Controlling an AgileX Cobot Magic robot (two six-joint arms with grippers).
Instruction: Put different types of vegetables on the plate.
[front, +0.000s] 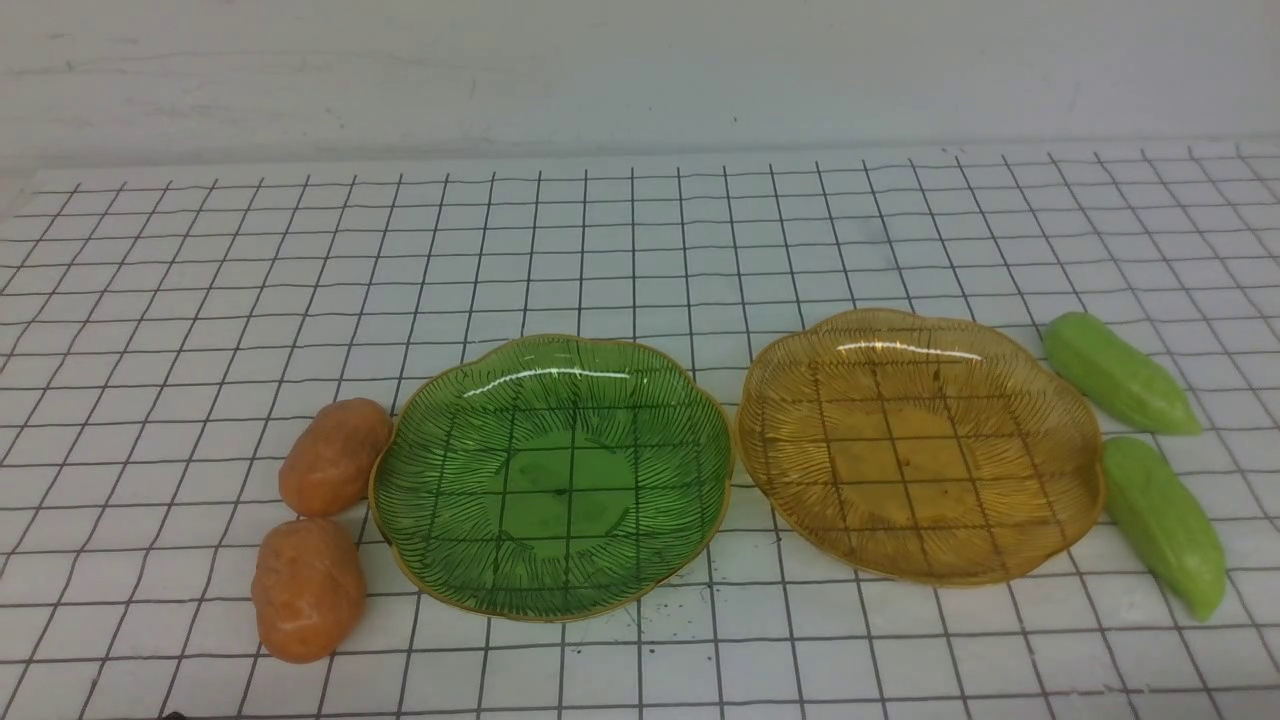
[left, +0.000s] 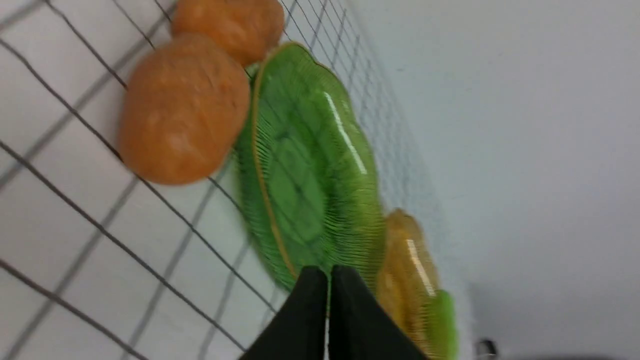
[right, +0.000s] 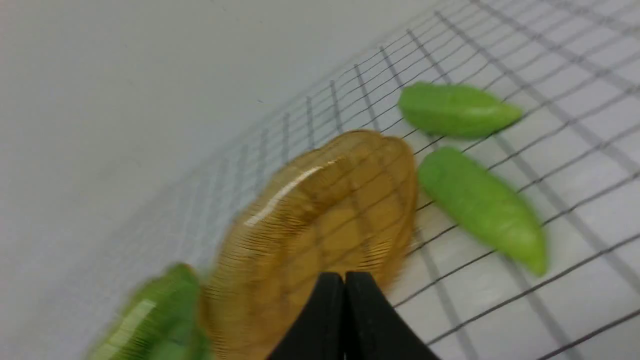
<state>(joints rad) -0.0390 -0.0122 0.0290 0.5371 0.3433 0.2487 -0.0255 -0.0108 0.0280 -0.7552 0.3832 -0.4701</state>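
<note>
Zero vegetables are plated: the green plate (front: 560, 480) and the amber plate (front: 920, 450) both sit bare, side by side on the tabletop (front: 200, 260). Two potatoes lie left of the green plate. The far potato (front: 334, 456) is against its rim, possibly touching, and the near potato (front: 307, 589) is just beside the rim, closer to me. Two gourds lie right of the amber plate, the far gourd (front: 1120, 373) near its rim and the near gourd (front: 1165, 525) hard by it. Neither arm shows in the front view. My left pincer (left: 328, 274) is pressed together, pinching nothing, and faces the potatoes. My right pincer (right: 344, 277) is also pressed together and empty, facing the gourds. Wrist views are smeared, so I can't judge pincer height. I reckon the whole job is left: at least one potato and one gourd must go onto a plate, and no pick has begun.
</note>
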